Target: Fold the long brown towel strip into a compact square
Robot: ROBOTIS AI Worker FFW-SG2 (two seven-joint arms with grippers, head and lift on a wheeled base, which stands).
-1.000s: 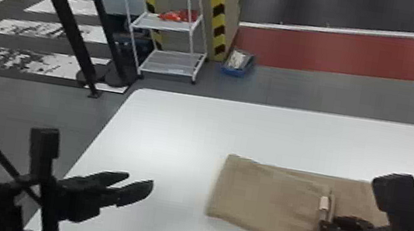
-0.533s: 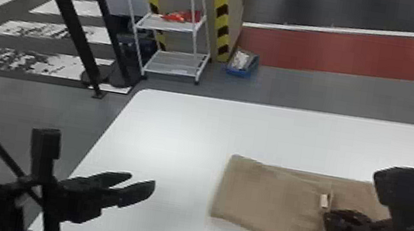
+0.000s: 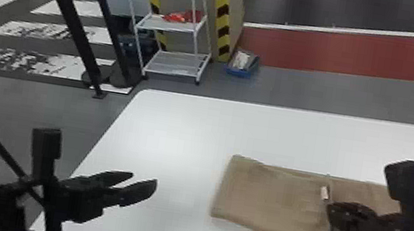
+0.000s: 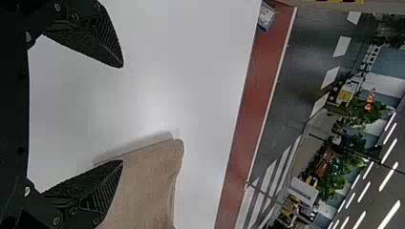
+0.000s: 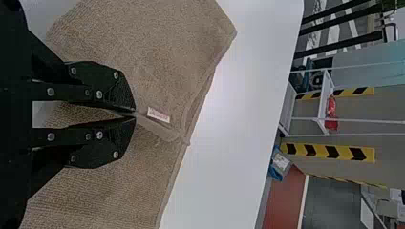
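One white table (image 3: 177, 128), brown towel (image 3: 275, 205) on top, right gripper (image 3: 330, 211) pinching its edge, left gripper (image 3: 144, 179) spread, white rack (image 3: 176, 25) beyond

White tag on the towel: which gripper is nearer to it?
Right. The right gripper pinches an edge of the towel just beside the tag; the left gripper is open over the table, off the towel's left end.

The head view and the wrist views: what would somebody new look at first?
Probably the brown towel, folded partway over itself on the white table, with the right gripper pinching its edge beside a little pale label. Then the open left gripper, left of the towel, and the yellow-and-black stripes beyond the table.
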